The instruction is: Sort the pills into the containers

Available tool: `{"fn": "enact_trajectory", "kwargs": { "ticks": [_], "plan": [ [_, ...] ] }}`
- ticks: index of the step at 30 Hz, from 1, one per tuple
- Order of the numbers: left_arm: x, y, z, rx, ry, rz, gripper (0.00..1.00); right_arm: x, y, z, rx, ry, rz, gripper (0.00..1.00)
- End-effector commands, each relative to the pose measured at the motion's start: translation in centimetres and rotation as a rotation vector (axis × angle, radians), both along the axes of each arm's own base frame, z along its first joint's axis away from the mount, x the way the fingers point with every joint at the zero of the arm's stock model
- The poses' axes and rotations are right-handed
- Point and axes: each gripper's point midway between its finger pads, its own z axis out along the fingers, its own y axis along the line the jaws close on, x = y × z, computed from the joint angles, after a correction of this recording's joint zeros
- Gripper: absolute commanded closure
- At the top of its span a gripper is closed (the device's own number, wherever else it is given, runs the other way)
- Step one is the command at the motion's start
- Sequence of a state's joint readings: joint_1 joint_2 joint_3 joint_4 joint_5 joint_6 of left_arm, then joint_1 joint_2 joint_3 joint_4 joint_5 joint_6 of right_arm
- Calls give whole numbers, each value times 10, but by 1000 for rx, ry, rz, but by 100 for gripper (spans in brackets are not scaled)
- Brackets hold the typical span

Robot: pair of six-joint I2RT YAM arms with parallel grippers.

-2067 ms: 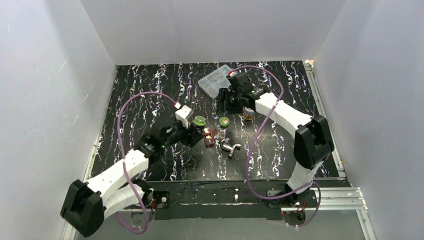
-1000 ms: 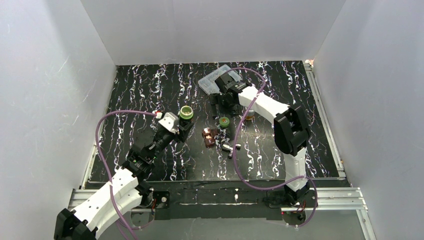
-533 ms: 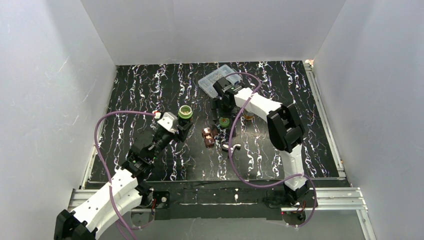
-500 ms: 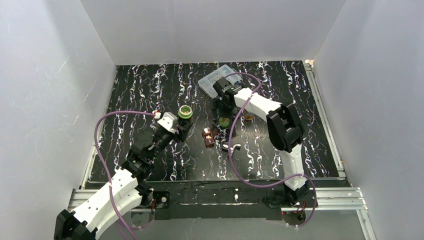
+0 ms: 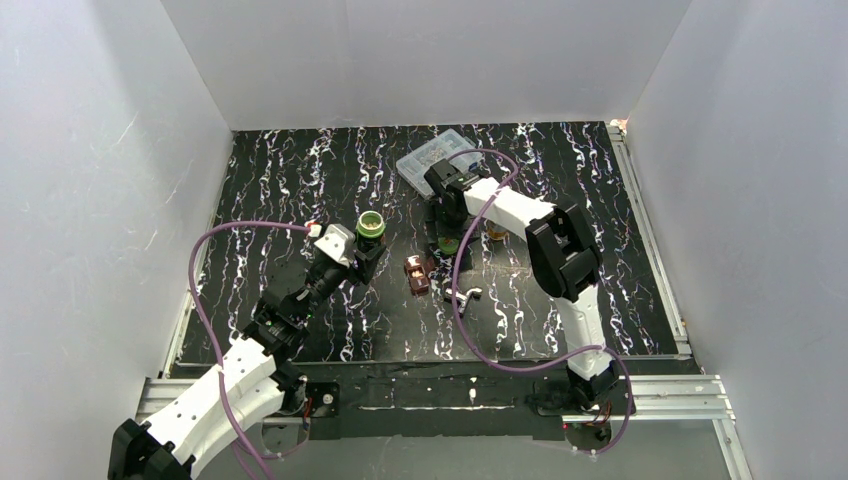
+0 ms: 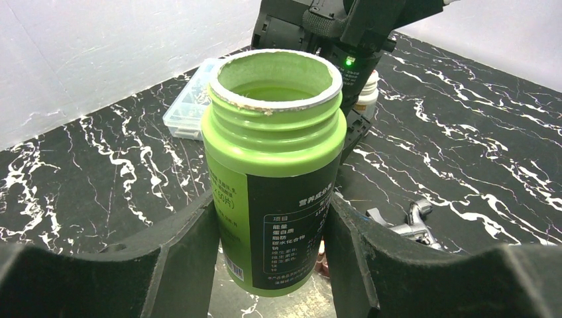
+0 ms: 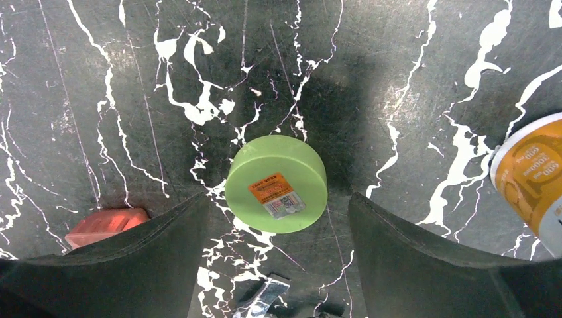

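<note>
Black white-veined table [image 5: 300, 190]: clear compartment box [image 5: 430, 160] far centre; nearer, green cap [image 7: 276, 193], amber bottle [image 7: 533, 179] to its right, reddish pieces [image 5: 416, 272] to its near left.

Green bottle [image 6: 275, 132], gripped by left gripper [image 6: 270, 202]: smooth plastic, faint sheen; a rough, torn foil edge is noted at the mouth. Its black label [image 6: 291, 232] is semi-gloss.
Cap [image 7: 276, 192], between the spread jaws of right gripper [image 7: 275, 199]: matt green plastic, small paper sticker [image 7: 273, 193] on top.
Both grippers' fingers: matt black, finely grained.
Table [image 7: 411, 79]: black, white-veined, dull sheen.
Amber bottle [image 7: 530, 175], just right of right gripper: glossy.
</note>
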State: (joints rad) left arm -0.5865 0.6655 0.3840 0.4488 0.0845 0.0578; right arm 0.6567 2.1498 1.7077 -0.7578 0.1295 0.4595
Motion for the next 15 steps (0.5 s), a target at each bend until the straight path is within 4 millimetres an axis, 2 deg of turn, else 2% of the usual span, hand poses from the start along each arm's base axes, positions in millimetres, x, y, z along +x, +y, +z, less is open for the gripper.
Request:
{"fn": "enact_trajectory", "kwargs": {
  "ticks": [1,6,10,12,15],
  "plan": [
    [0,1,15,-43,-47,11,100,15,7,8,9,-49,-4,19],
    [-1,1,15,-44,-42,6,100,17,10,7,2,-58,0,26],
    [-1,0,15,-43,-37,2,100,16,14,7,1,-52,8,38],
    [-1,0,14,-40,-37,0,100,14,16,8,4,-48,14,38],
    [-2,-1,14,-39,-36,-4,100,10,15,8,-7,-42,17,34]
  ]
}}
